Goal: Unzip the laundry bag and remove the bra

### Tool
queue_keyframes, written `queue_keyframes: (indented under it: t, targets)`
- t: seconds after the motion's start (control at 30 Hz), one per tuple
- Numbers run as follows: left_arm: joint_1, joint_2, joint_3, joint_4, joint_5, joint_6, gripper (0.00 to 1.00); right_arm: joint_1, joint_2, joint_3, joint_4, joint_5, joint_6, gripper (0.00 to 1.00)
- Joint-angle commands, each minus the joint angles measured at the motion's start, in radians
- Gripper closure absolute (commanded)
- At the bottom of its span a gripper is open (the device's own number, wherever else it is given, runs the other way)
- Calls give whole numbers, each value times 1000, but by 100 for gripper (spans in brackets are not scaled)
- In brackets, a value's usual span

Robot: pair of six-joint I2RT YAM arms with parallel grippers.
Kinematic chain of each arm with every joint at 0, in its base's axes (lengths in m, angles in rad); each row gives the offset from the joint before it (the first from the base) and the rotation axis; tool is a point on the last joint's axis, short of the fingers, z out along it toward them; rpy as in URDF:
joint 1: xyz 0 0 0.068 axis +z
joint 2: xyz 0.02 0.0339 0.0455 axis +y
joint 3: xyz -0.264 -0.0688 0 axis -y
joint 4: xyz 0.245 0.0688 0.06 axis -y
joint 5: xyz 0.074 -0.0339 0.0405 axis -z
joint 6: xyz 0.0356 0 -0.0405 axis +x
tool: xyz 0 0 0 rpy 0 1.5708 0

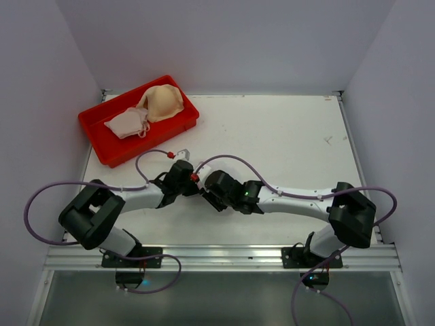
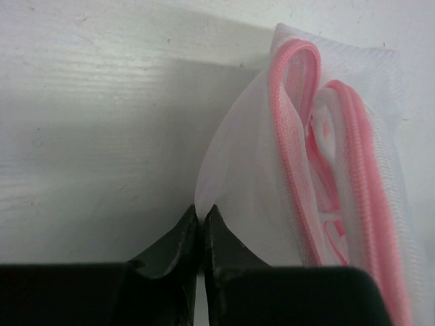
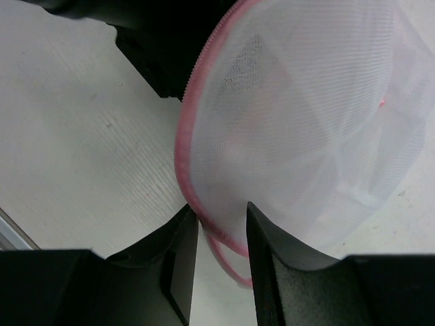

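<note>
Mesh, fine, white and see-through, makes up the laundry bag (image 3: 306, 115), a small round pouch edged by a pink zipper rim (image 3: 182, 136) with a ribbed, woven look. In the left wrist view the pouch stands folded, its pink rim looping in long curved bands down the right side, the thin fabric gathered into a soft fold that runs down to the fingertips. It is held just above the white, faintly grained table (image 1: 285, 136) near the middle of the near edge, between the two arms.

The left gripper (image 2: 202, 217) has its black, wedge-shaped fingers pressed almost together, only a hairline gap between them, pinching the edge of the mesh right at the tips.

The right gripper (image 3: 223, 217) faces it from the other side. Its jaws stand parted, and the lower curve of the pink rim dips into the gap between them; the rim lies against the inner face of one finger, the mesh brushes the other, yet nothing is clamped.

The bra (image 1: 163, 103) — a rounded beige-peach padded cup with a paler whitish part beside it — lies in the red tray (image 1: 151, 146) at the table's far left, well apart from both grippers.
</note>
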Motion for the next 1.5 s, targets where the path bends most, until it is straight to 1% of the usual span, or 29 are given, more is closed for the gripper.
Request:
queue_keyframes:
  t: [0.0,0.03,0.1,0.13,0.2,0.23,0.3,0.33,0.4,0.43,0.5,0.53,0.63,0.67,0.77,0.8,0.87,0.9,0.97,1.0,1.07,1.1,1.17,1.2,1.27,1.3,1.33,1.4,1.47]
  targets:
    - [15,-79,-41,-36,-26,-6,87,-20,3,-12,27,-27,13,63]
    - [18,-95,-47,-50,-32,-5,78,-22,6,-12,27,-23,11,64]
    - [21,-136,-61,-70,-36,-2,70,-26,23,-9,27,-26,8,63]
    - [22,-148,-65,-82,-39,0,63,-28,31,-6,27,-29,8,63]
    - [25,-191,-77,-105,-42,2,55,-29,45,3,27,-36,7,63]
    - [33,-203,-81,-118,-46,5,46,-29,61,7,27,-43,8,63]
    - [39,-252,-90,-179,-77,8,37,-31,75,13,27,-52,10,63]
    - [61,-269,-93,-249,-104,12,25,-31,89,16,27,-55,11,64]
    - [103,-325,-111,-286,-103,38,15,-31,97,23,19,-61,11,63]
    - [163,-346,-119,-314,-79,51,9,-29,98,26,19,-63,11,63]
    - [212,-412,-131,-348,-66,87,5,-29,95,36,15,-72,10,62]
    - [238,-433,-130,-386,-84,98,3,-33,92,40,14,-75,10,58]
    - [254,-501,-98,-447,-112,130,1,-34,66,77,-8,-93,8,45]
    - [256,-516,-67,-461,-118,140,1,-34,57,91,-15,-96,5,36]
    - [262,-518,0,-503,-126,173,0,-42,5,152,-42,-121,8,25]
    - [263,-518,21,-509,-126,189,0,-57,-22,187,-56,-121,11,17]
    - [269,-509,76,-521,-128,213,0,-81,-44,229,-76,-119,32,8]
    - [272,-503,99,-523,-128,222,0,-123,-52,271,-99,-119,43,1]
    - [292,-483,164,-532,-114,253,0,-187,-72,315,-125,-119,89,1]
    - [305,-477,186,-533,-106,264,0,-263,-79,341,-143,-119,105,1]
    - [354,-469,238,-544,-69,291,0,-350,-116,353,-162,-81,153,1]
    - [373,-472,254,-550,-56,301,0,-440,-135,356,-185,-78,166,1]
    - [436,-502,287,-579,-17,330,0,-534,-213,343,-199,-75,213,1]
    - [458,-521,298,-592,-10,342,0,-631,-248,315,-208,-86,229,1]
    - [513,-587,333,-647,-8,374,0,-730,-364,281,-219,-116,266,1]
    - [535,-613,349,-670,-16,386,0,-813,-406,252,-238,-121,272,1]
    - [539,-639,366,-717,-44,399,0,-844,-447,241,-254,-110,273,1]
    - [541,-722,430,-768,-89,429,0,-890,-571,226,-301,-19,257,1]
    - [541,-800,490,-819,-127,452,0,-890,-651,227,-331,49,240,1]
